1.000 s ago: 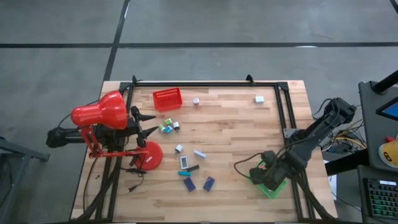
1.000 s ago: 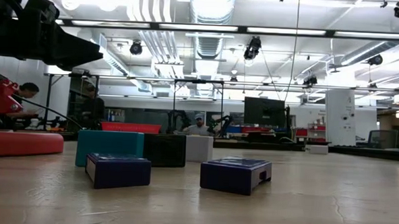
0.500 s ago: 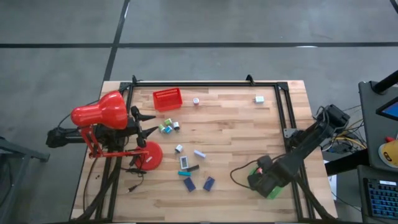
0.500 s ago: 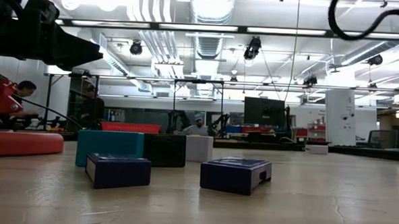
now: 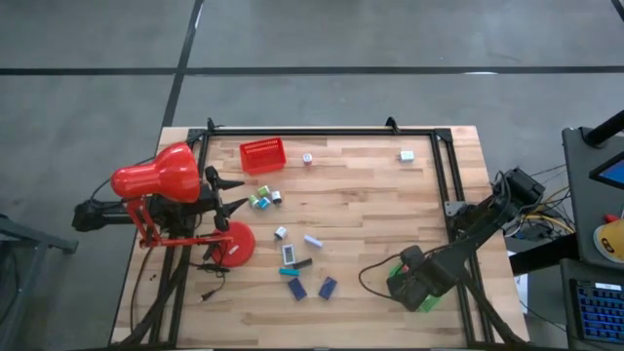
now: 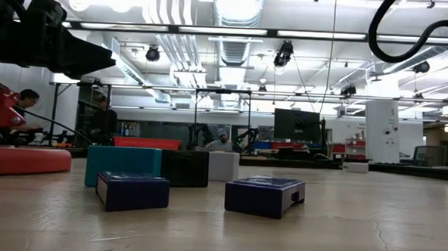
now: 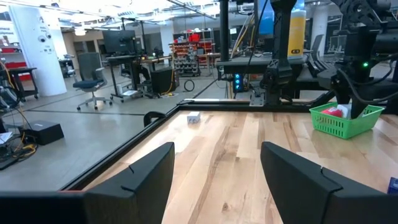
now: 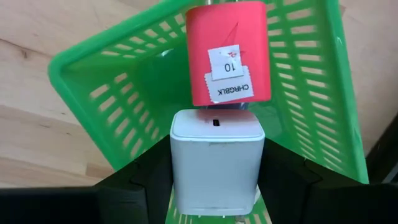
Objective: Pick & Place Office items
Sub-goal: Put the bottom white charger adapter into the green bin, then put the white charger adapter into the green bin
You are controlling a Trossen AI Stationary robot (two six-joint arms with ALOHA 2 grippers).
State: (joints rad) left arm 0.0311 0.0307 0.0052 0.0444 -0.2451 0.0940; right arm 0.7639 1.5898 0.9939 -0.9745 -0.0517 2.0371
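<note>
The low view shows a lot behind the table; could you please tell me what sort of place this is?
Probably an open lab or workshop: exposed ceiling ducts, a dark monitor among equipment, and people seated at benches.

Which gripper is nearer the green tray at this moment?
The right. The right gripper hangs directly over the green tray, gripping a white block between its fingers. The left gripper waits across the table beside the red desk lamp.
</note>
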